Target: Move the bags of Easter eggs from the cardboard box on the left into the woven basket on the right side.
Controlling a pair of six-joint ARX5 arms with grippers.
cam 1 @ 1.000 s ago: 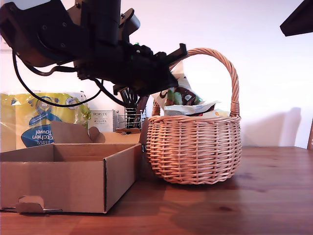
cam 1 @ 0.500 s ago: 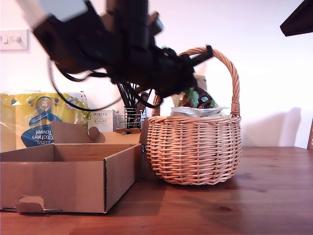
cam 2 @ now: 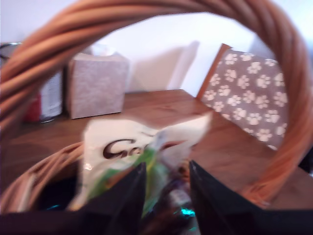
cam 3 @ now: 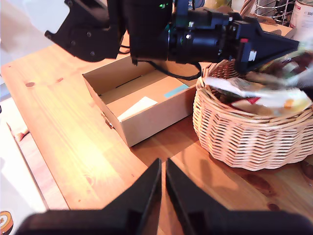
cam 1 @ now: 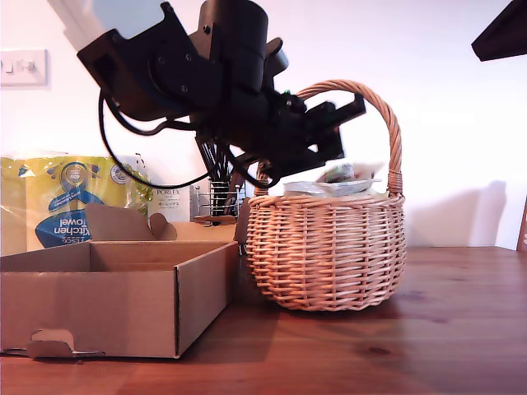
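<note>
The woven basket [cam 1: 329,247] stands on the wooden table at the middle of the exterior view, with several bags of Easter eggs [cam 1: 329,179] heaped to its rim. My first gripper [cam 1: 344,130] hangs under the arched handle [cam 2: 274,73], just above the heap. It is open. A cream-white bag with dark script [cam 2: 122,142] shows blurred between and beyond its fingers [cam 2: 128,196]. The cardboard box [cam 1: 107,300] sits at the exterior view's left; its visible floor [cam 3: 146,100] holds only a white sheet and a light-blue piece. My second gripper [cam 3: 162,181] is shut and empty, over bare table in front of the box.
Behind the box are a yellow-and-blue kitchen towel pack [cam 1: 66,206], a white Porlex box [cam 1: 173,202] and a black wire utensil holder [cam 1: 218,197]. A tissue box [cam 2: 95,83] and a paw-print chair back [cam 2: 244,93] stand beyond the basket. A dark arm part [cam 1: 502,33] fills the exterior view's upper right corner.
My first arm has swung toward the exterior view's right, carrying a bag under the basket handle. The bag has dropped from above the rim onto the heap, and the jaws have spread.
</note>
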